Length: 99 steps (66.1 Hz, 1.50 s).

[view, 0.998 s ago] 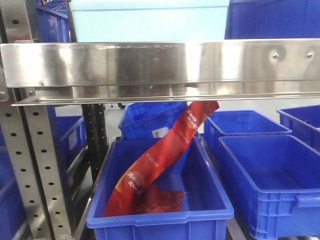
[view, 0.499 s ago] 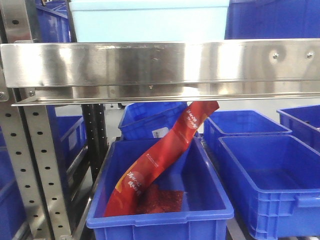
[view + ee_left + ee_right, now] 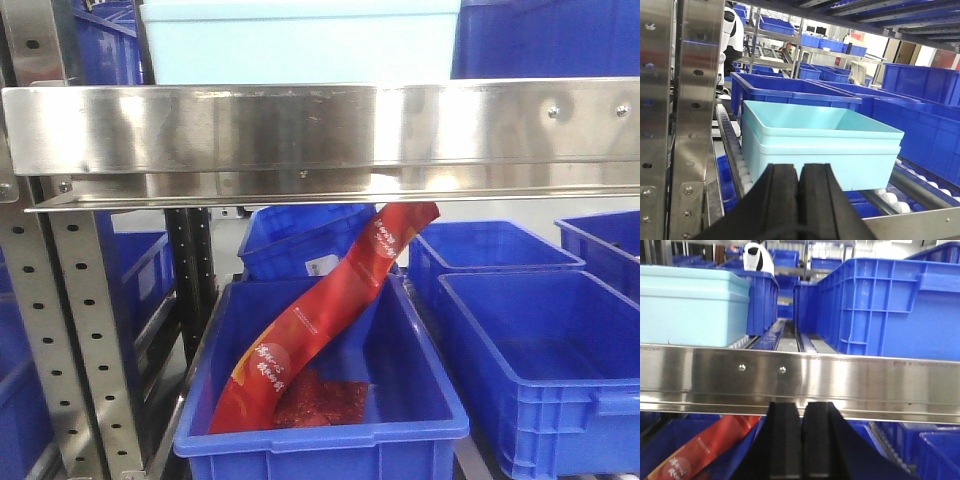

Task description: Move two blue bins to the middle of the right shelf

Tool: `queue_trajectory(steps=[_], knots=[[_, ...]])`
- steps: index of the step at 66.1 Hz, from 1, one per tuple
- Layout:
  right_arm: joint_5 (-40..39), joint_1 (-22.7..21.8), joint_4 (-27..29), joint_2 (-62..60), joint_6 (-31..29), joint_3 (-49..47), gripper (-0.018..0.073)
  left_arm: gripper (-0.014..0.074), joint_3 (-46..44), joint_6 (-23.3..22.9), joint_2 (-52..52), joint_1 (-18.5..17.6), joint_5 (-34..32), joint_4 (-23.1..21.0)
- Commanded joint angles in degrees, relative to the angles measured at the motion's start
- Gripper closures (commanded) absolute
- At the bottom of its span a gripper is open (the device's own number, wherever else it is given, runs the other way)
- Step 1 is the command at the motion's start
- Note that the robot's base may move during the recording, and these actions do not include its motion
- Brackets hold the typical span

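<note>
Black rubber pads are the closest thing you see in both wrist views. Your left gripper [image 3: 799, 195] has its fingers pressed flat together with nothing between them, and your right gripper [image 3: 801, 440] is the same, pads touching, holding nothing.

Just past the left gripper sit the two pale aqua bins [image 3: 820, 145], nested one inside the other on the roller track [image 3: 732, 145] of the shelf. You can see the double rim where the upper one sits in the lower. A perforated steel upright [image 3: 695, 100] stands at their left, and deep blue bins [image 3: 790, 92] crowd in behind them and off to the right.

From the right wrist, you're looking at the steel front rail [image 3: 800, 382] of that same shelf, right in front of the pads. The aqua stack [image 3: 690, 305] shows above the rail on the left, with a tall royal-blue crate [image 3: 885, 305] on the right and a gap of track between them.

In the front view, the aqua stack [image 3: 300, 45] sits up on the shelf above the rail [image 3: 320, 130]. Below the rail, a blue tub [image 3: 320, 400] holds a long red snack packet [image 3: 320, 310] leaning diagonally from its front left corner up toward the rail. More blue tubs [image 3: 540, 360] sit beside and behind it.
</note>
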Motion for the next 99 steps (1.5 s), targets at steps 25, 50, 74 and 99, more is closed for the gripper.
queue_trajectory(steps=[25,50,74,99], knots=[[1.44,-0.27,-0.72,-2.92,-0.42,1.45,0.0725,0.0707,0.05,0.11,-0.30,0.05,-0.88,0.13],[3.32,-0.27,-0.72,-2.92,-0.42,1.45,0.0725,0.0707,0.05,0.11,-0.30,0.05,-0.88,0.13],[3.18,-0.27,-0.72,-2.92,-0.42,1.45,0.0725,0.0707,0.05,0.11,-0.30,0.18,1.28,1.90],[3.05,-0.27,-0.72,-2.92,-0.42,1.45,0.0725,0.0707,18.95,19.65,-17.31,8.81,-5.50,-7.94]])
